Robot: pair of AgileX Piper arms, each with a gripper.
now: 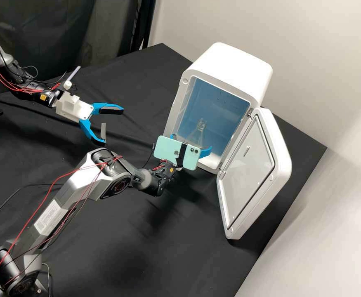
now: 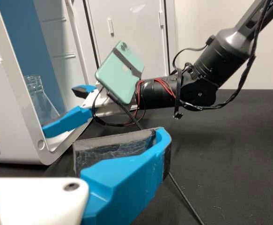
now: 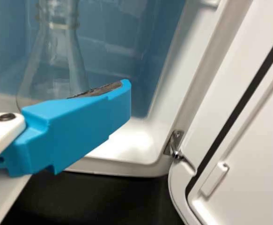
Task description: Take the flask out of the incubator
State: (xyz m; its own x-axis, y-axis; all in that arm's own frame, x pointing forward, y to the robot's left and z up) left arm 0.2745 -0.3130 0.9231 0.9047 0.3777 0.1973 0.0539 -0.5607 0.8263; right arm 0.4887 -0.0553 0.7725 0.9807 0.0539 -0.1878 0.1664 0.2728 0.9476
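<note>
A clear glass flask (image 1: 199, 128) stands upright on the floor of the white incubator (image 1: 230, 66), against its blue inner wall. The incubator door (image 1: 254, 173) hangs wide open to the right. My right gripper (image 1: 190, 142) is open at the lower front of the opening, just short of the flask, with one blue finger on each side. In the right wrist view one finger (image 3: 80, 117) crosses in front of the flask (image 3: 54, 51). My left gripper (image 1: 113, 126) hovers open above the bench, left of the incubator, with nothing in it. The left wrist view looks across at the flask (image 2: 40, 101) and the right gripper (image 2: 63, 110).
A teal phone (image 1: 176, 152) is strapped on the right arm's wrist. Red cables run along both arms. The black bench ends close behind and to the right of the incubator, next to a white wall. Open bench lies in front of the door.
</note>
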